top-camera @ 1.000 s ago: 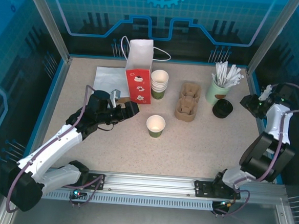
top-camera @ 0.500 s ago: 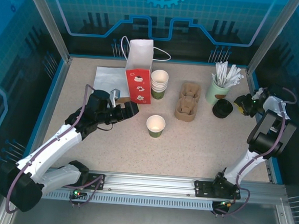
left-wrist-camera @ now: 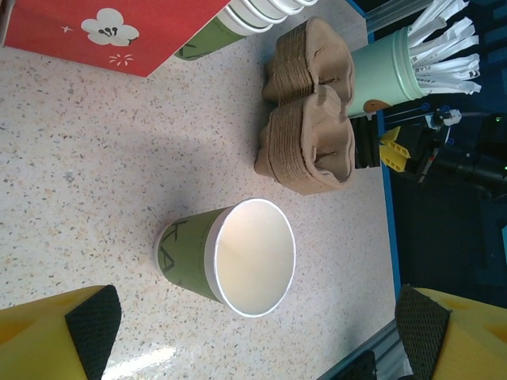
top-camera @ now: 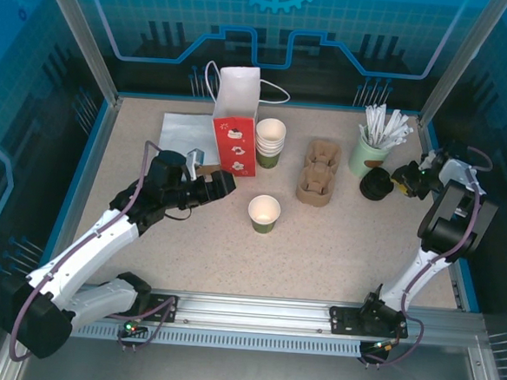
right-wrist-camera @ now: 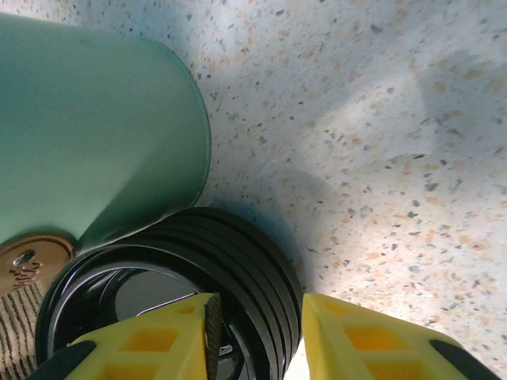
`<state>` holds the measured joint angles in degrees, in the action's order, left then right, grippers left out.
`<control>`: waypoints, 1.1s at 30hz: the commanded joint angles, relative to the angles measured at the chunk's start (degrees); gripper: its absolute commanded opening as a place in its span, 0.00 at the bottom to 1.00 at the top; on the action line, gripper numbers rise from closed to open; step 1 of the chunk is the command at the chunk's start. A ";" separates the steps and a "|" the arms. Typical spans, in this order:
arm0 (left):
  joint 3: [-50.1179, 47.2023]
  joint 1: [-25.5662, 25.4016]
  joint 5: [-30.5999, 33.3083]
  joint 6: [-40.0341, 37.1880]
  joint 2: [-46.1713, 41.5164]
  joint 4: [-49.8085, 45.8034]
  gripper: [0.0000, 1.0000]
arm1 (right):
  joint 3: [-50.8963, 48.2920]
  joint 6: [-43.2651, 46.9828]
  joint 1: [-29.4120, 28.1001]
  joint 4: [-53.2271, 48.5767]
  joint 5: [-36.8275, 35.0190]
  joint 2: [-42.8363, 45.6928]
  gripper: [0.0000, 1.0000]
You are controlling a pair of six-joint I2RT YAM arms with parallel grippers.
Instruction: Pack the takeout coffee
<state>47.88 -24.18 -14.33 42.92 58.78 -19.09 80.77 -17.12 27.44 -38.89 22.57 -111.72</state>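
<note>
The takeout coffee cup (top-camera: 264,213), dark green with a white rim and an empty white inside, stands upright mid-table. In the left wrist view the cup (left-wrist-camera: 238,261) sits just ahead of my left gripper (left-wrist-camera: 257,336), whose yellow fingers are spread wide apart with nothing between them. From above, the left gripper (top-camera: 223,186) hovers just left of the cup. The red-and-white paper bag (top-camera: 235,132) stands upright behind it. My right gripper (top-camera: 399,180) is at the far right; its jaws (right-wrist-camera: 257,332) straddle the rim of a stack of black lids (right-wrist-camera: 158,269), one finger inside and one outside.
A stack of green cups (top-camera: 270,142) stands right of the bag. Brown pulp cup carriers (top-camera: 318,171) lie mid-table. A pale-green pot (top-camera: 371,153) of white wrapped sticks stands just behind the black lids (top-camera: 377,184). A flat white bag (top-camera: 183,137) lies back left.
My right gripper has swung left from the table's right edge to the black lids, and its jaws have narrowed. The left arm and the cup have stayed put.
</note>
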 commanded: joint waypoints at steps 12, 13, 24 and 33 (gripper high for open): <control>2.49 -0.33 0.79 -2.00 0.71 -1.13 0.93 | -1.81 3.32 -1.21 -1.50 1.60 3.61 0.36; 2.48 -0.25 0.79 -1.95 0.72 -1.19 0.93 | -2.08 3.41 -1.18 -1.36 1.86 4.14 0.36; 2.35 -0.26 0.75 -2.13 0.81 -1.21 0.93 | -5.81 5.02 -1.16 -0.78 1.78 4.75 0.38; 2.41 -0.33 0.78 -2.05 0.89 -1.17 0.93 | -5.71 5.51 -1.18 -1.18 1.76 4.06 0.29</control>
<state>48.51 -24.18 -14.20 41.98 59.31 -19.44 75.42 -12.40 26.63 -39.40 23.18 -107.48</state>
